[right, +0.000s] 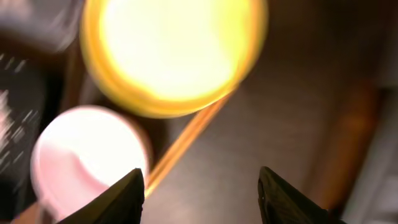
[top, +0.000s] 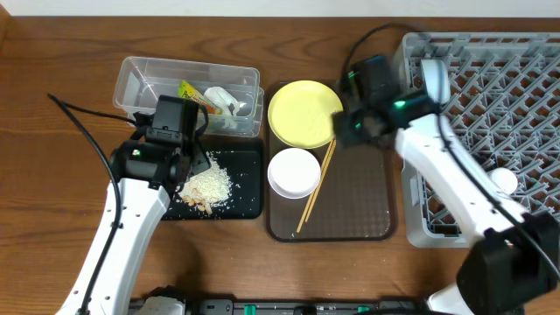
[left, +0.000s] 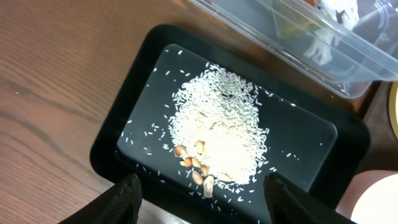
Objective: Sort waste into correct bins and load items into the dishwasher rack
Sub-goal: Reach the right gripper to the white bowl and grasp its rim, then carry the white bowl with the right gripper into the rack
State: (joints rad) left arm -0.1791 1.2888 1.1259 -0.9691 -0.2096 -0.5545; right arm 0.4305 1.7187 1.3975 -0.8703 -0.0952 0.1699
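Note:
The clear tub (top: 140,77) holds the green-and-orange wrapper (top: 194,91) and crumpled white paper (top: 229,103). The black tray (top: 249,188) holds a pile of rice crumbs (top: 210,184), also in the left wrist view (left: 224,134). My left gripper (top: 191,168) (left: 202,182) is open and empty over that tray's near edge. The yellow plate (top: 302,111) (right: 174,50), white bowl (top: 293,172) (right: 87,155) and chopsticks (top: 317,184) (right: 186,140) lie on the brown tray (top: 359,206). My right gripper (top: 339,129) (right: 200,174) is open and empty above the brown tray beside the plate. The right wrist view is blurred.
The grey rack (top: 499,105) fills the right side. A pale blue bowl (top: 435,81) stands on edge in it and a small white cup (top: 503,181) sits near its front. A few peanuts (left: 196,169) lie among the rice. Bare wood lies left and front.

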